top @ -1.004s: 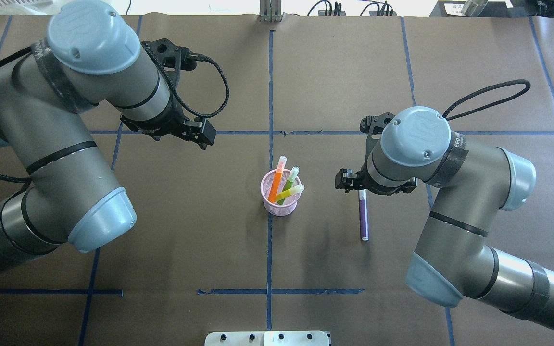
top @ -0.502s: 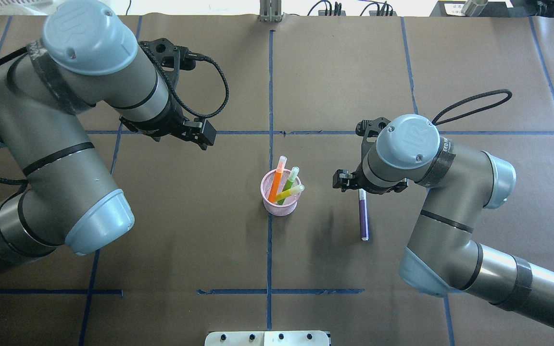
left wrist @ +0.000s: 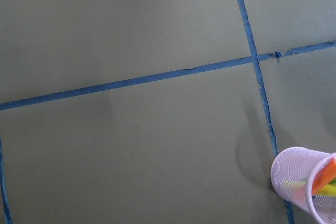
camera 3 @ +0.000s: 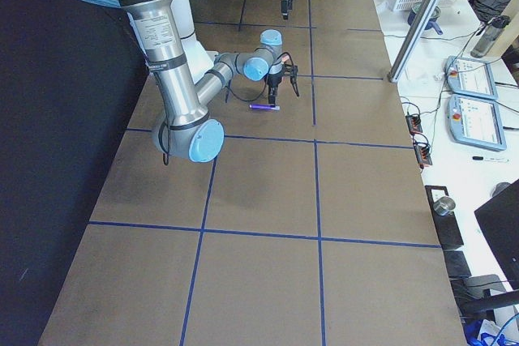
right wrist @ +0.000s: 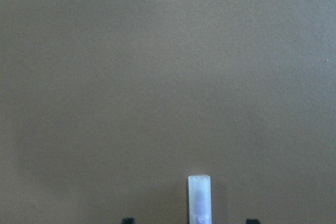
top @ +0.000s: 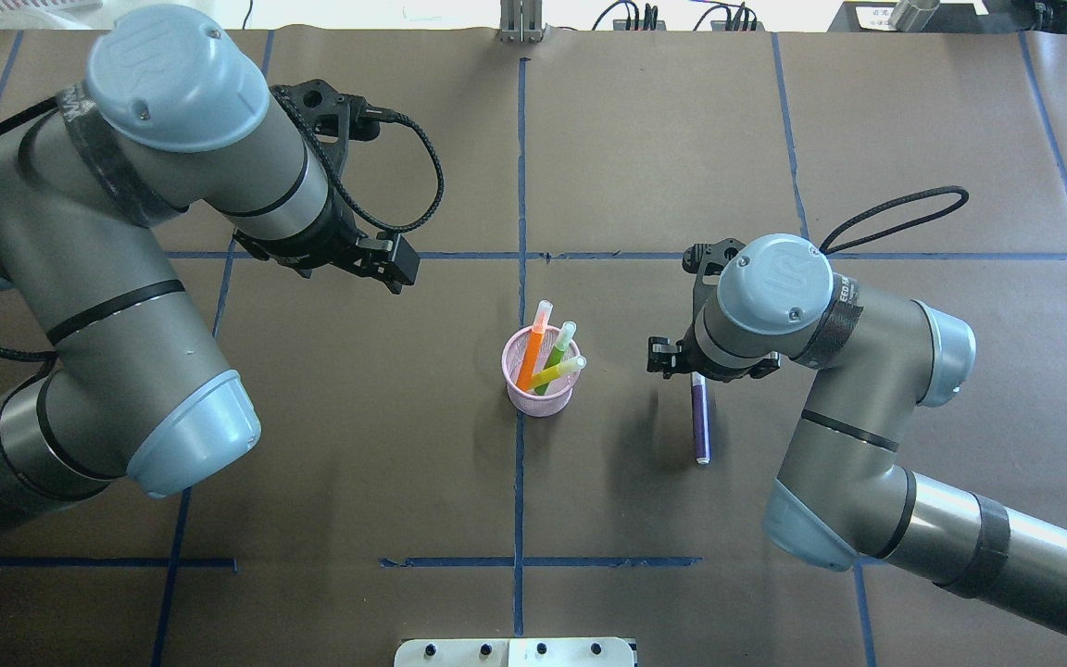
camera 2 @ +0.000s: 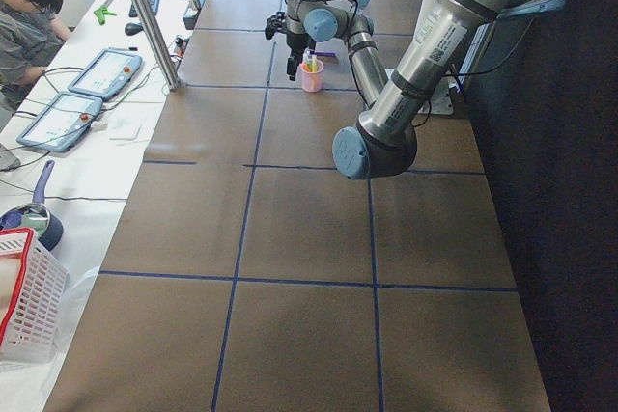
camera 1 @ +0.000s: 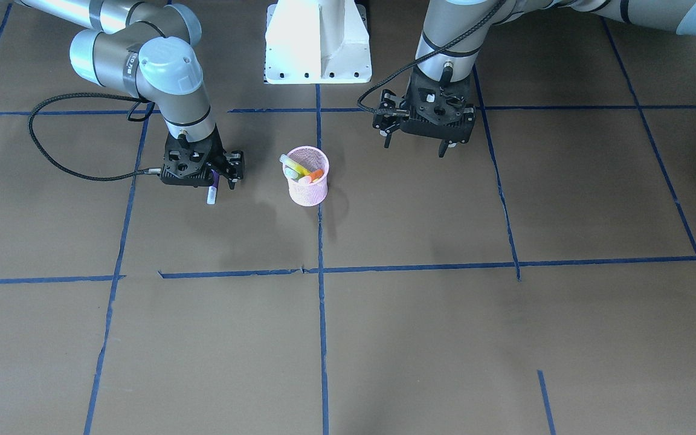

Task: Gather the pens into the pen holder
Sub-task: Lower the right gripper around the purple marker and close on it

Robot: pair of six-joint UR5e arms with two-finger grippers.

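Observation:
The pink mesh pen holder [top: 541,396] stands near the table's middle and holds an orange pen [top: 531,354], a green pen [top: 558,352] and a yellow pen [top: 559,371]. It also shows in the front view [camera 1: 308,188] and the left wrist view [left wrist: 299,178]. A purple pen [top: 701,421] lies flat to the holder's right. My right gripper [camera 1: 214,181] is low over its pale cap end [right wrist: 199,196], open, with a fingertip [right wrist: 128,220] on each side. My left gripper [camera 1: 415,145] hangs open and empty, back and left of the holder.
Blue tape lines [top: 520,185] cross the brown table cover. A white base plate [camera 1: 318,42] sits at the robot's edge. An operator and tablets [camera 2: 101,69] are beyond the far edge, with a white basket [camera 2: 24,306] nearby.
My right arm has moved down and slightly toward the robot, bringing the gripper lower over the purple pen's cap end. The left arm has hardly moved. The pens stay put.

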